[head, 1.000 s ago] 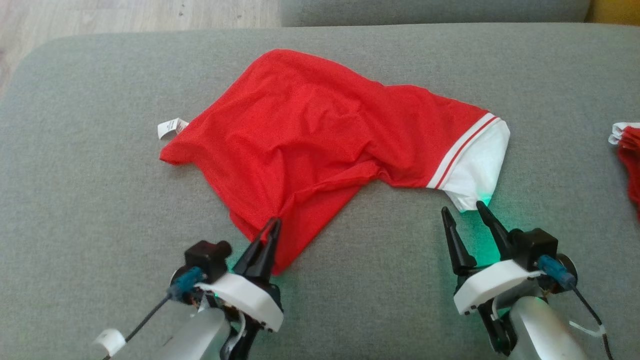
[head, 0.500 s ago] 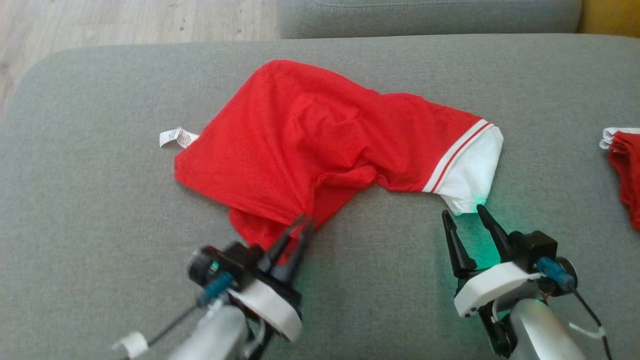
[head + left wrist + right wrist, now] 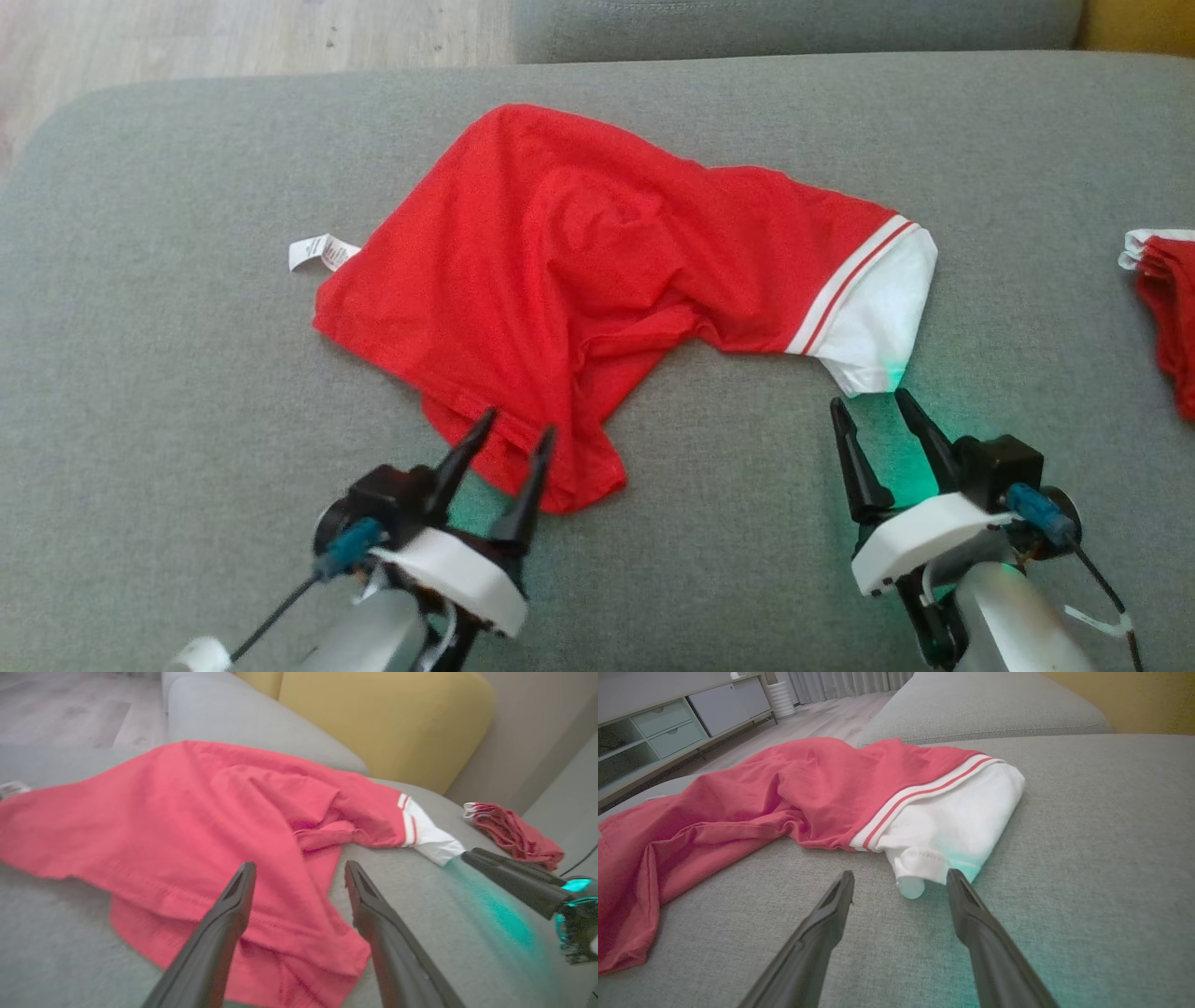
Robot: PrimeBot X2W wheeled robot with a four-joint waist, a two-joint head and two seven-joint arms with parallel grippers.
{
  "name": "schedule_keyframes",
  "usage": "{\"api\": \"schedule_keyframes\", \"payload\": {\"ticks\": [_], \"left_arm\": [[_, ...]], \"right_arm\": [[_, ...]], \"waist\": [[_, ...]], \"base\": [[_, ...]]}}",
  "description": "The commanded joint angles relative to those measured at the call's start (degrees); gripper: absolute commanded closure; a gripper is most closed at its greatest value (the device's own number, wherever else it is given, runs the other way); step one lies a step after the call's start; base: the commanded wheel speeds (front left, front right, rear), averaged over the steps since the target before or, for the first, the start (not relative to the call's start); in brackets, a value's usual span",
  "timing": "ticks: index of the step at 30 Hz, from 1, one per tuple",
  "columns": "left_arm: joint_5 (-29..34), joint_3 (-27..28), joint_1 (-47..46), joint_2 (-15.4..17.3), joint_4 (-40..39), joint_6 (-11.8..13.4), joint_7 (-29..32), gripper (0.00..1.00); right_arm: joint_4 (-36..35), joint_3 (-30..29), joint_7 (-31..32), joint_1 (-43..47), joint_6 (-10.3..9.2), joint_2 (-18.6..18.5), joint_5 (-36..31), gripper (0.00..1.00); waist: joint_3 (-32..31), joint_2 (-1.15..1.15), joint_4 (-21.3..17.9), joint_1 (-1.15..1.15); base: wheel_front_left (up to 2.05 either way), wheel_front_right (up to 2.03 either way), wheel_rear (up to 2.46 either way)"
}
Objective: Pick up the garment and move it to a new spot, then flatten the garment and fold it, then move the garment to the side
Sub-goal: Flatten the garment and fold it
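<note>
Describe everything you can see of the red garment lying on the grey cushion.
The red garment looks like thin, soft fabric, with a white end set off by red and white stripes and a small white label at the opposite edge. It lies crumpled, not flat, on the grey cushion, its near corner rumpled in layers. The left gripper stands with jaws open over that corner, gripping nothing; the right gripper, jaws open, points at the white end, close to it.
</note>
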Motion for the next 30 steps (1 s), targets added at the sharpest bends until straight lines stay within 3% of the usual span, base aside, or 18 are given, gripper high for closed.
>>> {"api": "schedule_keyframes", "payload": {"ticks": [1,10,20,21,22,23,26,30], "left_arm": [[-0.6,3.4,-2.1,0.0,1.0,0.1,-0.3,0.00],[-6.2,13.3,-5.6,-2.7,12.5,0.1,-0.3,0.00],[-15.2,13.5,-9.5,-4.3,18.0,0.1,-0.3,0.00],[-15.4,13.4,-10.1,-4.1,18.1,0.1,-0.3,0.15],[-15.3,13.8,-10.6,-3.7,17.9,0.1,-0.3,0.71],[-15.0,14.2,-11.1,-3.3,17.5,0.1,-0.3,1.00],[-14.2,16.2,-12.1,-1.9,16.7,0.1,-0.3,1.00],[-12.2,18.3,-15.2,2.7,13.7,0.1,-0.3,1.00]], "right_arm": [[-1.2,1.1,-0.2,-0.5,-0.04,0.3,0.1,0.00],[-1.2,1.7,-0.2,-1.7,-0.04,0.2,0.0,0.00],[-1.9,2.2,-0.2,-2.3,-0.04,-0.5,0.0,0.00],[-1.9,2.2,-0.2,-2.5,-0.04,-0.5,0.0,0.00],[-2.0,2.3,-0.2,-2.6,-0.04,-0.5,0.0,0.00],[-2.1,2.3,-0.2,-2.8,-0.04,-0.4,0.0,0.00],[-2.8,2.2,-0.2,-3.1,-0.04,-0.3,0.2,0.00],[-3.7,1.9,-0.2,-3.3,-0.04,0.0,0.4,0.00]], "waist": [[0.2,0.00,-0.2,0.00],[2.1,0.00,-1.9,0.00],[3.9,0.00,-2.9,0.00],[4.1,0.00,-2.9,0.00],[4.2,0.00,-2.9,0.00],[4.4,0.00,-2.9,0.00],[4.7,0.00,-2.9,0.00],[5.2,0.00,-2.7,0.00]], "base": [[0.00,0.00,0.00],[0.00,0.00,0.00],[0.00,0.00,0.00],[0.00,0.00,0.00],[0.00,0.00,0.00],[0.00,0.00,0.00],[0.00,0.00,0.00],[0.00,0.00,0.00]]}}
